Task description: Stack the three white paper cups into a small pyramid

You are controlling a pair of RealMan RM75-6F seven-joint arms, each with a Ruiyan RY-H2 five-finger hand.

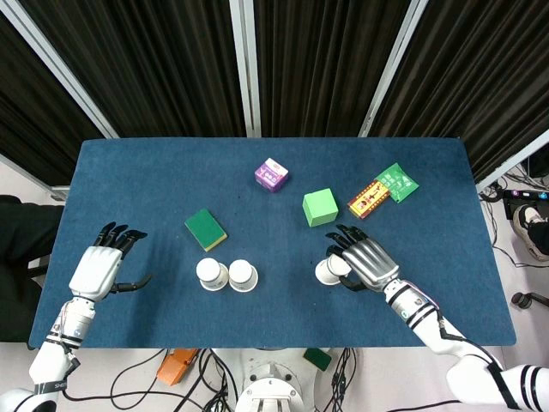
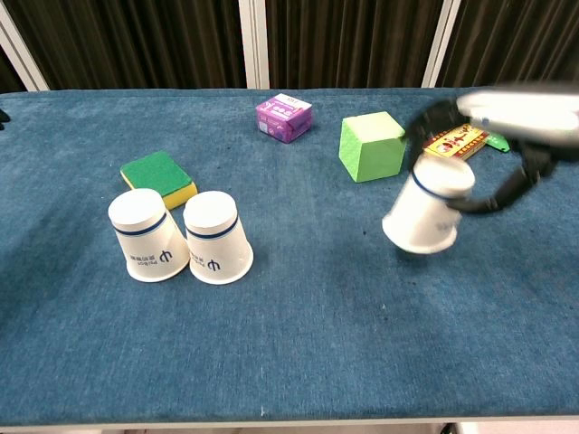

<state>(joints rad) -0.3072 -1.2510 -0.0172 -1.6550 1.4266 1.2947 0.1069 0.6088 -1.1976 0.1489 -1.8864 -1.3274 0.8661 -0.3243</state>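
The base of the pyramid is, as I judge it, already laid: two white paper cups stand upside down on the blue table [image 1: 129, 184], the left base cup [image 2: 147, 235] and the right base cup [image 2: 217, 238] touching along their sides, just in front of the green sponge [image 2: 159, 177]; what is left is the top, that is, to carry the third cup [image 2: 425, 211] across and set it over the seam between the two.

My right hand [image 1: 364, 262] holds that third cup; my fingers [image 2: 432, 116] curl over its far side and my thumb comes round its near side, and in the chest view the cup is blurred and tilted, its rim apparently clear of the cloth, so I take it as gripped and lifted, though the blur keeps me from seeing each contact; it sits well to the right of the pair, in front of the green cube [image 2: 372, 146].

My left hand [image 1: 97, 269] hovers near the left edge of the table, fingers spread, holding nothing.

Each cup is plain white paper with a dark blue band near the base and a small dark logo on its wall; the held one looks undented, as far as the blur allows.
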